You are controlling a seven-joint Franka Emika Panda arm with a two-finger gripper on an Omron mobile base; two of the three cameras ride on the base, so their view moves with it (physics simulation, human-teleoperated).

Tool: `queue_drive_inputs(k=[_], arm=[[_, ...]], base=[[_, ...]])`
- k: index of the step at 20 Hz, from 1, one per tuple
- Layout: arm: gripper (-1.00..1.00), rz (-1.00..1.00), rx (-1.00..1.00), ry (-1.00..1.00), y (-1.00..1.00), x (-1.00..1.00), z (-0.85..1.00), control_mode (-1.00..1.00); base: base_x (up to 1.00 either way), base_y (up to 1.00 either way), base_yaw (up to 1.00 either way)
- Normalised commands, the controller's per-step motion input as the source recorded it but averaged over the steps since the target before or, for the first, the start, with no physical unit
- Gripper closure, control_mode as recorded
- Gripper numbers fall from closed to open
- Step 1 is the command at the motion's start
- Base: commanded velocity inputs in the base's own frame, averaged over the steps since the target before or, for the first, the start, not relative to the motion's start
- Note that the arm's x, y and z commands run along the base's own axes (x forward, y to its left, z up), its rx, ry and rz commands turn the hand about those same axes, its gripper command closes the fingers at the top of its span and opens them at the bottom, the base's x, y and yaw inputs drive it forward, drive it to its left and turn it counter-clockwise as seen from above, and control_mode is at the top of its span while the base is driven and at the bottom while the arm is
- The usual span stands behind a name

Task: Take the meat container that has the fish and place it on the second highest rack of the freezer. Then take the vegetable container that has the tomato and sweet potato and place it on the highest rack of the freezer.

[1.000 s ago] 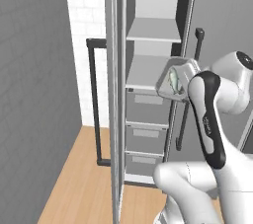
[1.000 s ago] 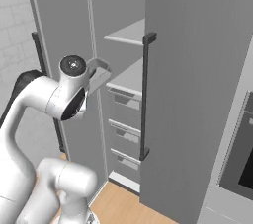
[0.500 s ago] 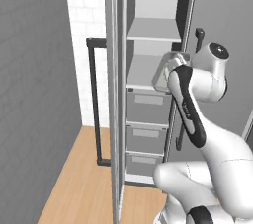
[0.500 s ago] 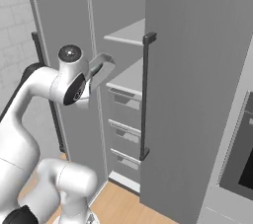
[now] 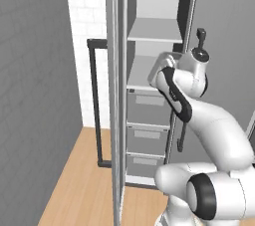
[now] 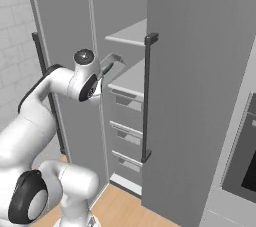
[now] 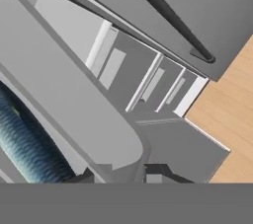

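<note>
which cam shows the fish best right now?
Hand view. The fish shows at lower left as a ribbed blue-green body inside its tray, held at the jaws. The left and right base views show the tray by the freezer's lower shelf, with only a sliver of fish visible in the right one.

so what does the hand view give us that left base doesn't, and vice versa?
Hand view: the fish, blue-green and scaled, up close inside the meat container. Left base view: the highest rack, the shelf below it, the white arm and the brick wall. Both: the grey drawers, the wooden floor and the container itself, which the left base view puts at about the lower shelf's height.
</note>
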Motion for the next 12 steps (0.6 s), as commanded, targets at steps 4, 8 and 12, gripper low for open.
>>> queue_drive_inputs(k=[4, 8, 12], arm=[[1.00, 0.00, 0.00, 0.00, 0.00, 0.68, -0.14, -1.00], [1.00, 0.00, 0.00, 0.00, -0.03, 0.33, -0.08, -1.00], [1.00, 0.00, 0.00, 0.00, -0.16, 0.21, -0.01, -1.00]], base=[[0.00, 0.00, 0.00], [0.00, 0.00, 0.00], [0.00, 0.00, 0.00]])
